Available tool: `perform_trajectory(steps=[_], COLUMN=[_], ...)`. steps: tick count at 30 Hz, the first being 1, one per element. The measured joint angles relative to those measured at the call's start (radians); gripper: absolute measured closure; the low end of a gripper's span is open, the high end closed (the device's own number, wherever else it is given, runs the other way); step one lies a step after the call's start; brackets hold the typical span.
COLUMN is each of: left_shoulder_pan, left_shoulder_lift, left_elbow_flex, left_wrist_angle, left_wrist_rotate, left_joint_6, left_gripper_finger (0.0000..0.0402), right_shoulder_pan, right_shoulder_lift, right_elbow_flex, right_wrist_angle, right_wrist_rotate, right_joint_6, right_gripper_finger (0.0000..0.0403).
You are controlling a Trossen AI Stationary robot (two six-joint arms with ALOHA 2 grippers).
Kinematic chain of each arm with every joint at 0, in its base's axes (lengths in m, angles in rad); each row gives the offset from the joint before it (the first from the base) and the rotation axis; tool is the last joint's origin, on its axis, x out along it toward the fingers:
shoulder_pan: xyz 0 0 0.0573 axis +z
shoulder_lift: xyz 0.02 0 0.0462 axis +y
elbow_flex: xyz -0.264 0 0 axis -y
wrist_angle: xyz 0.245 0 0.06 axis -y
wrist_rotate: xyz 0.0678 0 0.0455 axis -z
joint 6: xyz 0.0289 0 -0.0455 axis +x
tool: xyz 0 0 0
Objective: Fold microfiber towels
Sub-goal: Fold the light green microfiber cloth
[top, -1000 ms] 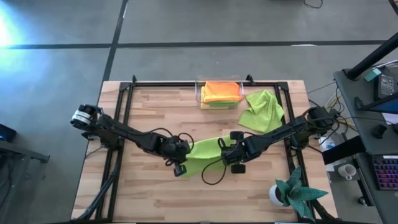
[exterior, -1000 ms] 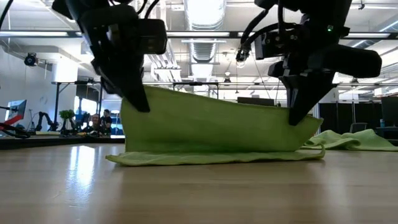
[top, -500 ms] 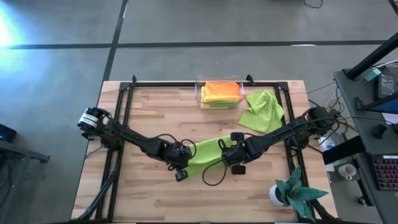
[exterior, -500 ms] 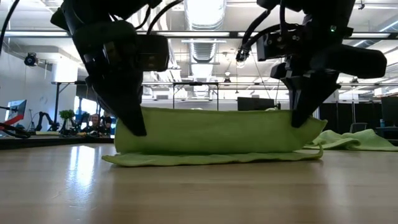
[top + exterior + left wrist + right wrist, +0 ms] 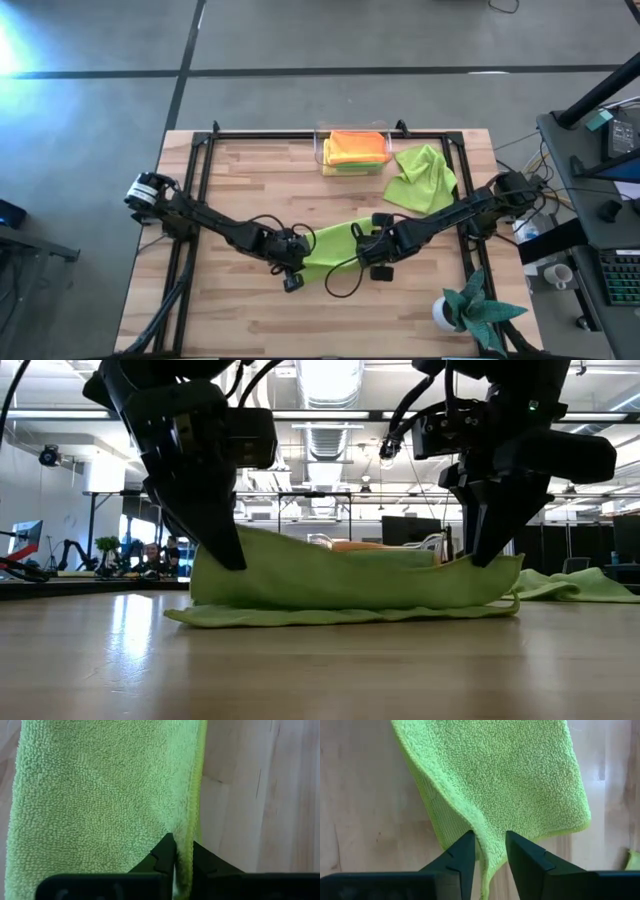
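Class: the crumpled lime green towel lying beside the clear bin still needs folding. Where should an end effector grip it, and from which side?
Probably a corner or raised fold of the crumpled lime green towel, from above: it lies bunched on the table, so its flat edges offer little to pinch. Which corner is free cannot be told.

Left end effector (image 5: 290,262) and right end effector (image 5: 372,252) low mid-table, the left's fingers pinched closed, the right's partly open.

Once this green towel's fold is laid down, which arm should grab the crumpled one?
Right, probably. The crumpled lime towel lies beside the right arm, behind the right gripper; the left gripper would have to cross over. Only the left pinches the green towel.
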Motion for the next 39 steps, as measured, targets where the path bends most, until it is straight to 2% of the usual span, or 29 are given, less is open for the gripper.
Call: perform_trajectory(steps=[5,9,13,15,18,23,27,39], left_shoulder_pan=[-0.001,-0.003,-0.003,-0.004,-0.005,-0.004,0.002,0.05], left_shoulder_lift=[0.0,-0.001,-0.02,-0.042,-0.094,-0.138,-0.11,-0.013], left_elbow_flex=[0.0,0.001,0.018,0.032,0.039,0.023,-0.006,-0.073], left_wrist_angle=[0.0,-0.001,-0.003,-0.011,-0.019,-0.02,-0.019,-0.02], left_wrist_rotate=[0.0,0.003,0.099,0.134,0.132,0.007,-0.051,-0.06], left_joint_6=[0.0,-0.001,0.0,0.0,0.0,0.012,0.034,-0.034], left_gripper_finger=[0.0345,0.0301,0.0278,0.0277,0.0283,0.0297,0.0305,0.0307], right_shoulder_pan=[0.0,0.0,0.006,0.011,0.025,0.059,0.081,0.124], right_shoulder_lift=[0.0,0.0,-0.003,-0.01,-0.034,-0.078,-0.088,-0.09], right_elbow_flex=[0.0,0.002,0.031,0.049,0.067,0.069,0.069,0.068], right_wrist_angle=[-0.011,-0.022,-0.111,-0.181,-0.234,-0.217,-0.192,-0.075], right_wrist_rotate=[-0.004,-0.064,-0.116,-0.127,-0.127,-0.125,-0.122,-0.119], right_joint_6=[0.02,0.073,0.117,0.142,0.201,0.281,0.359,0.464], right_gripper_finger=[0.0294,0.0294,0.0294,0.0294,0.0294,0.0294,0.0294,0.0294])
